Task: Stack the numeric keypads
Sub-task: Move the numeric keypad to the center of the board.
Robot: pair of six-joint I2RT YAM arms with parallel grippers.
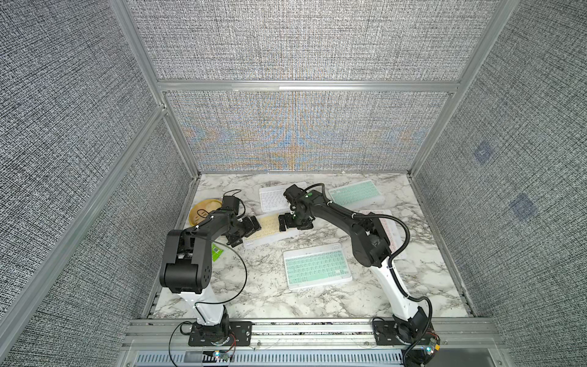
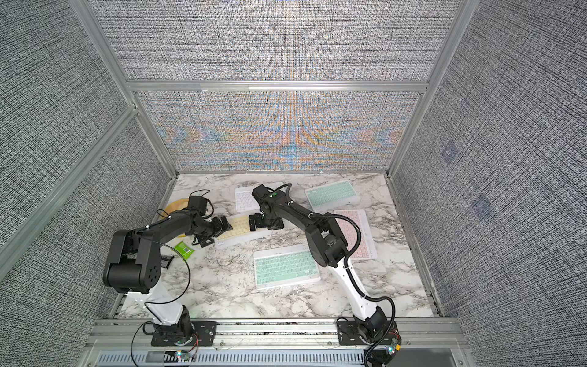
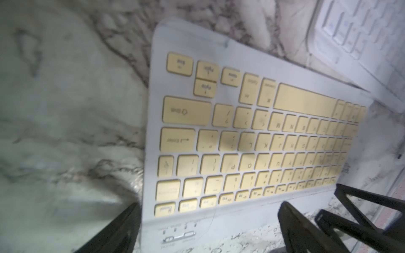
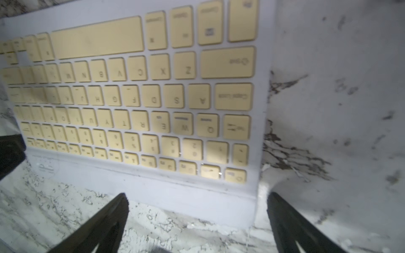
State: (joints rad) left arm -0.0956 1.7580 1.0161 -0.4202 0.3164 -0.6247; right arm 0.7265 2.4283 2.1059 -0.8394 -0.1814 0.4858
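The slim rectangular keypad with pale yellow keys [image 1: 270, 229] lies on the white marble table [image 1: 254, 286], toward 10 o'clock from centre; the left gripper [image 1: 246, 234] at its 9 o'clock end, the right gripper [image 1: 293, 226] at 3 o'clock, both spread wide and empty, probably to lift it level.

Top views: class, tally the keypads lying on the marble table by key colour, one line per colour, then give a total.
White keypad: 1
Mint green keypads: 2, the far one and the near one
Pale yellow keypad: 1
Pink keypad: 1
Total: 5 in plain view. Whether another lies hidden cannot be told.
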